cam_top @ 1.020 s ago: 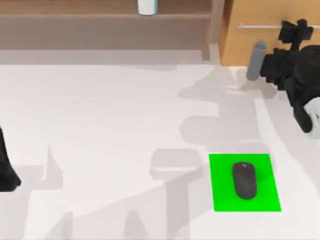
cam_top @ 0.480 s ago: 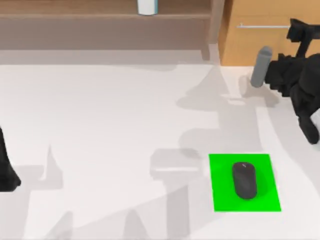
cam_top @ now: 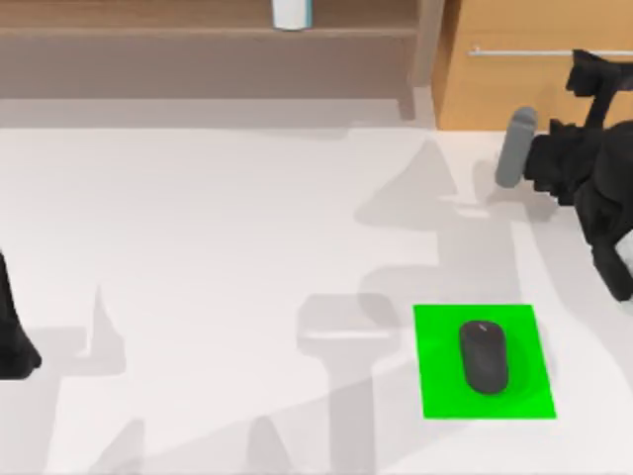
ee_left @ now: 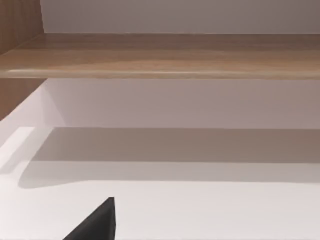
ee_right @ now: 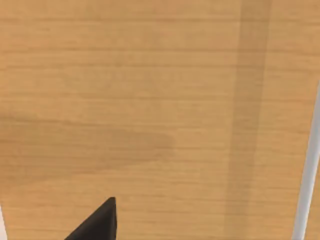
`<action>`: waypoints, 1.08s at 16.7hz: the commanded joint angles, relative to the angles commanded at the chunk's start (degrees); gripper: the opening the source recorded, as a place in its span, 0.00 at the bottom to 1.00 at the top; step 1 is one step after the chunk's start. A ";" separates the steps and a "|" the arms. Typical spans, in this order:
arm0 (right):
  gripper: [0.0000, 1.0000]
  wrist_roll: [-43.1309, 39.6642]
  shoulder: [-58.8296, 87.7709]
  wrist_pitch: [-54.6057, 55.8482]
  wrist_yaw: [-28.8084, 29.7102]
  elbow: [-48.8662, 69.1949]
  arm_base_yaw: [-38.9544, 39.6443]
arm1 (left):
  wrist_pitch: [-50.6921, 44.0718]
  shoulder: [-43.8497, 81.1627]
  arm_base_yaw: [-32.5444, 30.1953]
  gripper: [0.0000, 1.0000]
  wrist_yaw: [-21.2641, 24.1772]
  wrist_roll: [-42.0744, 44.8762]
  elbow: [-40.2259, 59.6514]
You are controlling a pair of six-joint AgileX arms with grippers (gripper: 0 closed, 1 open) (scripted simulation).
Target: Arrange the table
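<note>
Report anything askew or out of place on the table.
Nothing stands out. The mouse lies squarely on the green pad, which sits square on the table. The right gripper is by the cabinet; the left arm is parked at the left edge.

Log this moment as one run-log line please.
right gripper: near cabinet handle | left arm: parked at table left edge | mouse: on green pad
</note>
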 joint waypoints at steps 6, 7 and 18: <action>1.00 4.53 -1.54 -2.24 3.94 2.36 5.87 | 0.00 0.00 0.00 1.00 0.00 0.00 0.00; 1.00 7.13 -1.98 -3.45 5.51 3.41 8.85 | 0.00 0.00 0.00 1.00 0.00 0.00 0.00; 1.00 63.97 2.13 -28.51 24.62 35.98 35.86 | 0.00 0.00 0.00 1.00 0.00 0.00 0.00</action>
